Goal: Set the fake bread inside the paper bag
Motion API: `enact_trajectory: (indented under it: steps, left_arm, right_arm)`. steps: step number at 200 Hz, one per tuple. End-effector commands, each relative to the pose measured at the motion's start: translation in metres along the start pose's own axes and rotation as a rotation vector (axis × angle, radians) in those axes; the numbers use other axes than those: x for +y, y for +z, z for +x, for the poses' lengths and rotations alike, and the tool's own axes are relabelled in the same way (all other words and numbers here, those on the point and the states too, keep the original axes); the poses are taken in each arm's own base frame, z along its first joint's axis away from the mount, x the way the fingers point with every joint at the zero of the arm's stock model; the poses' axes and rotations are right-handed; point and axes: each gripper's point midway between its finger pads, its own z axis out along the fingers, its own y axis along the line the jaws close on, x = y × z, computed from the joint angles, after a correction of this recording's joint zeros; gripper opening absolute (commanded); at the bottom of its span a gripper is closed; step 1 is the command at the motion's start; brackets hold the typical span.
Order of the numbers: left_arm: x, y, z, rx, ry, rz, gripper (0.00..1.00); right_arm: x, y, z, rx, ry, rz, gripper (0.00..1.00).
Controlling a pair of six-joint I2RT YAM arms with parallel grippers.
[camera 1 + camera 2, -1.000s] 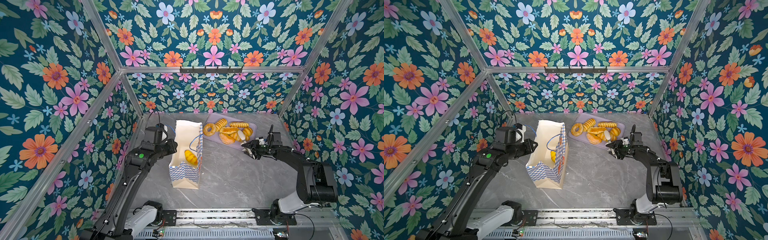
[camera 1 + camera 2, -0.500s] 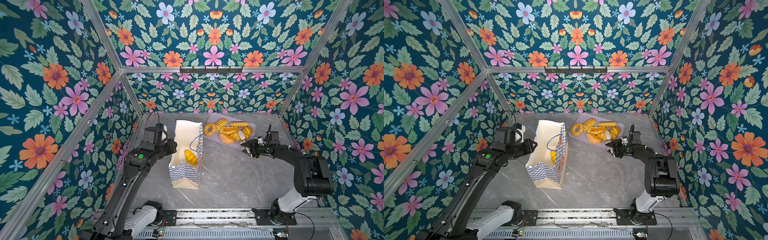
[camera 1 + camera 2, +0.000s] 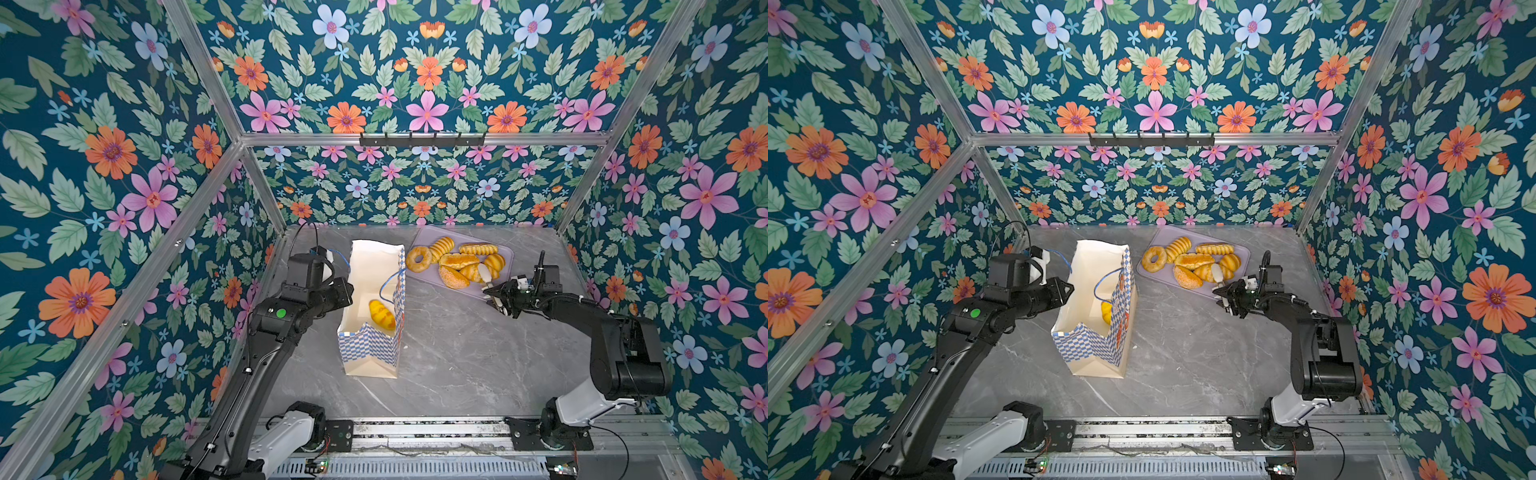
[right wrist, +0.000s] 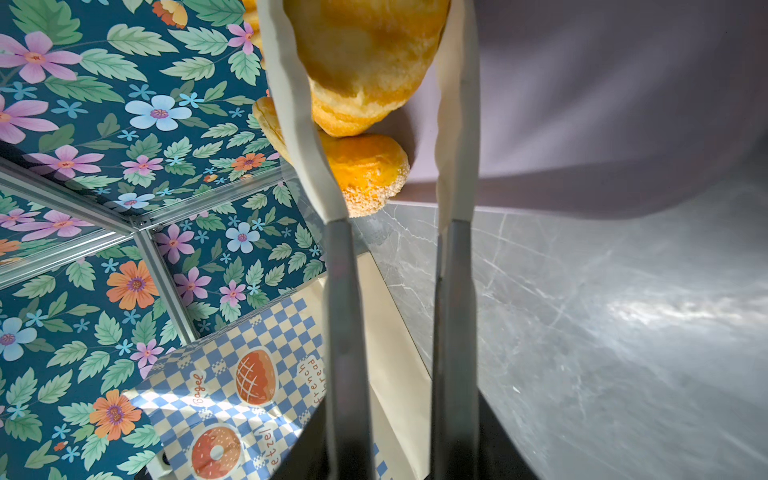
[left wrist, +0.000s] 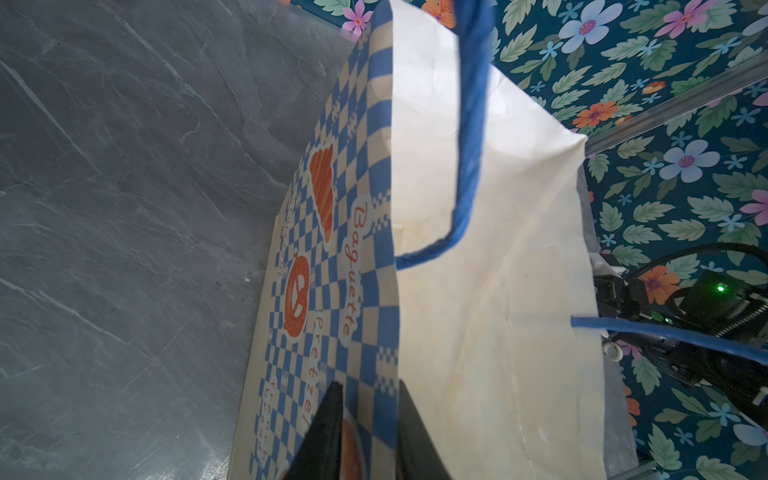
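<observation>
Those glossy golden-orange toy pastries (image 3: 457, 261) look light, hard-skinned and slick to me; best taken across the middle. Most are heaped on a flat lilac tray (image 4: 582, 104) by the grey marbled table's (image 3: 457, 353) far edge. One bun (image 3: 382, 314) lies inside the tall blue-checkered paper bag (image 3: 370, 353) standing mid-table. The right claw (image 4: 368, 25), part open, straddles a ridged pastry (image 4: 361, 75); pressing or not, I can't tell. The left claw (image 5: 368, 390) pinches the bag's thin rim.

Grey marble table (image 3: 478, 365): paper bag (image 3: 368, 353) upright, centre-left; lilac tray (image 3: 424, 237) beside it, rear.
</observation>
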Motion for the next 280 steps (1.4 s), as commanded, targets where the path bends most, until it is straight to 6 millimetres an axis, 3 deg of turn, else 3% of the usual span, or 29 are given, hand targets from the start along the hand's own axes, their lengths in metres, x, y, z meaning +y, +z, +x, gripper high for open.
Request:
enact_trajectory:
  steps: [1,95,203,251,280]
  left_arm:
    - [-0.002,-0.002,-0.006,-0.023,0.011,0.003,0.23]
    - [-0.002,-0.005,-0.006,-0.032,0.010,0.008,0.23]
    - [-0.002,-0.006,-0.006,-0.032,0.007,0.008,0.24]
    - [-0.002,-0.005,-0.006,-0.032,0.006,0.006,0.25]
    - [-0.002,-0.005,-0.007,-0.031,0.006,0.007,0.25]
  right_arm:
    - [0.009,-0.003,0.002,-0.010,-0.029,-0.025,0.39]
    - [0.022,-0.035,0.018,-0.079,-0.127,0.045,0.37]
    - [0.088,-0.063,0.051,-0.134,-0.387,0.123,0.37]
    - [0.099,-0.063,0.057,-0.132,-0.439,0.149,0.37]
    - [0.114,-0.066,0.066,-0.146,-0.519,0.166,0.37]
